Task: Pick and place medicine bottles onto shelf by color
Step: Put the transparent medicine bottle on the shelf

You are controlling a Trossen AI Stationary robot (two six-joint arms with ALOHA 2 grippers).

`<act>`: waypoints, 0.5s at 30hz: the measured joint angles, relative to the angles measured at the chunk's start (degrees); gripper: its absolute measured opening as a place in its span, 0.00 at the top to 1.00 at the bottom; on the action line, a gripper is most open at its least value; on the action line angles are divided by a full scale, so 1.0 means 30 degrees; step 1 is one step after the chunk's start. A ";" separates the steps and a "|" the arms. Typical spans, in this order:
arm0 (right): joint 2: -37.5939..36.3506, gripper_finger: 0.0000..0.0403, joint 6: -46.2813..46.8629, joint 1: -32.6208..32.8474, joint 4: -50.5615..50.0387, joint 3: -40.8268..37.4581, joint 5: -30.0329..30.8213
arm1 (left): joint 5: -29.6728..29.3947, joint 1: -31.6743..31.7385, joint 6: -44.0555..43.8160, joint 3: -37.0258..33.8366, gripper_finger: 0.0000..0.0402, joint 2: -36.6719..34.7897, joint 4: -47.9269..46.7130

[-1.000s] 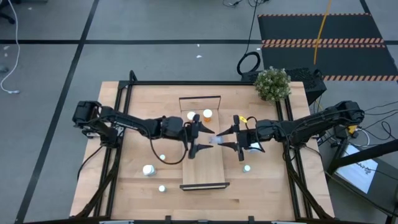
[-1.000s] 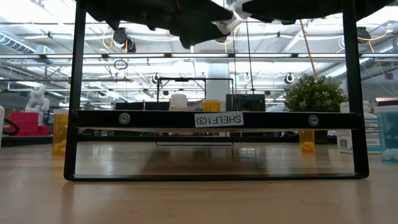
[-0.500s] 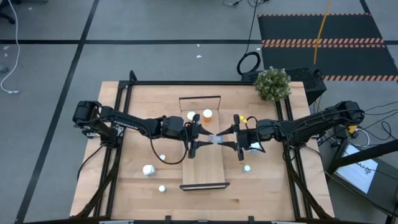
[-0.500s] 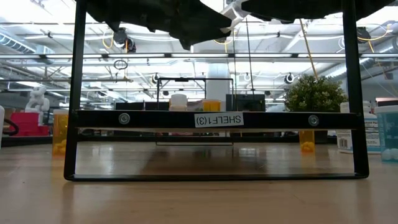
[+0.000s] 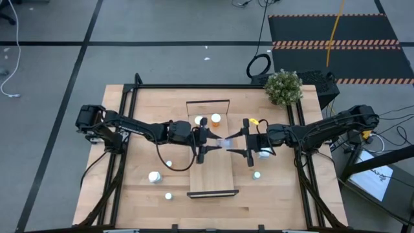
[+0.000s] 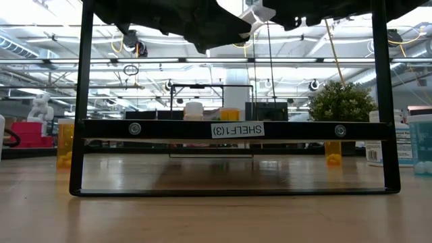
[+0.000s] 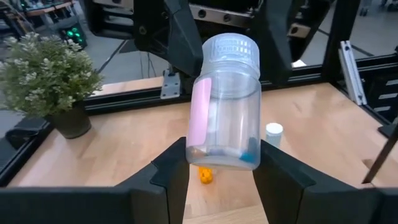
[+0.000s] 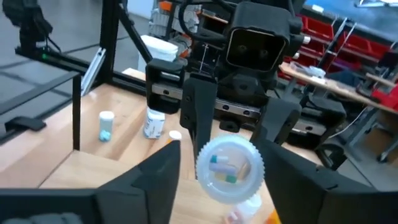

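Note:
A clear medicine bottle [image 7: 224, 106] with a white ribbed cap, a pink label and a few pills inside is held in the air above the long light-wood shelf [image 5: 213, 173]. My left gripper [image 5: 213, 141] is shut on it. My right gripper [image 5: 234, 144] faces it from the table's right, open, with a finger on either side of the cap [image 8: 230, 165] and touching nothing. A white bottle [image 5: 198, 120] and an orange one [image 5: 215, 118] stand on the shelf's far end. My left gripper pinches the clear bottle's body near its bottom end [image 7: 221, 155] between its two fingers [image 7: 173, 165]. The fingers come level from the table's left. The bottle is lifted clear above the shelf, lying roughly level, its cap pointing toward my right gripper.
Small bottles stand on the table left of the shelf [image 5: 154, 176], [image 5: 169, 164], [image 5: 168, 195] and right of it [image 5: 257, 175], [image 5: 253, 122]. A potted plant [image 5: 283, 86] stands at the far right corner. Dark frame rails [image 6: 229, 128] close the shelf's short ends.
My left gripper's fingers, spread wide a second ago, have shut on the clear bottle's body. My right gripper has opened wider, and the cap now stands free of it. The bottle has stayed above the shelf.

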 joint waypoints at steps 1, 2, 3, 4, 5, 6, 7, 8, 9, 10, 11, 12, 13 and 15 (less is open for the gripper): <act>0.0000 0.44 0.0221 -0.0002 0.0000 0.0000 0.0174 | -0.0148 0.0000 0.0007 0.0000 0.62 0.0000 0.0013; 0.0000 0.42 0.0456 -0.0002 -0.0003 0.0000 0.0421 | -0.0347 0.0007 0.0034 0.0000 0.62 0.0000 0.0035; 0.0000 0.39 0.0723 -0.0002 -0.0005 0.0000 0.0700 | -0.0515 0.0007 0.0121 0.0000 0.61 0.0000 0.0048; 0.0000 0.37 0.1103 -0.0002 0.0003 -0.0007 0.0934 | -0.0747 0.0007 0.0195 0.0000 0.61 0.0000 0.0100; 0.0000 0.34 0.1579 -0.0002 0.0068 -0.0007 0.1225 | -0.0979 0.0007 0.0285 0.0000 0.60 -0.0004 0.0116; 0.0007 0.32 0.2084 -0.0002 0.0166 -0.0007 0.1499 | -0.1282 -0.0008 0.0399 0.0000 0.60 -0.0015 0.0116; 0.0007 0.30 0.2691 -0.0002 0.0268 -0.0007 0.1828 | -0.1583 -0.0057 0.0550 0.0000 0.60 -0.0015 0.0116; 0.0007 0.28 0.3269 -0.0002 0.0318 -0.0007 0.1956 | -0.1974 -0.0115 0.0737 0.0000 0.60 -0.0025 0.0115; 0.0007 0.27 0.3740 -0.0002 0.0353 -0.0007 0.2049 | -0.2456 -0.0194 0.0990 0.0000 0.60 -0.0120 0.0039; 0.0005 0.25 0.4214 -0.0002 0.0394 -0.0010 0.2270 | -0.2972 -0.0311 0.1285 -0.0006 0.60 -0.0225 -0.0055; -0.0003 0.24 0.4705 -0.0002 0.0461 -0.0015 0.2355 | -0.3543 -0.0447 0.1621 -0.0007 0.60 -0.0278 0.0030; -0.0015 0.23 0.5194 -0.0002 0.0627 -0.0015 0.2369 | -0.4148 -0.0581 0.1988 -0.0007 0.60 -0.0311 0.0154; -0.0015 0.23 0.5749 -0.0002 0.0832 -0.0015 0.2422 | -0.4846 -0.0738 0.2384 -0.0007 0.60 -0.0364 0.0142; -0.0022 0.22 0.6707 -0.0002 0.1257 -0.0015 0.2705 | -0.6360 -0.1152 0.3270 -0.0022 0.60 -0.0623 -0.0122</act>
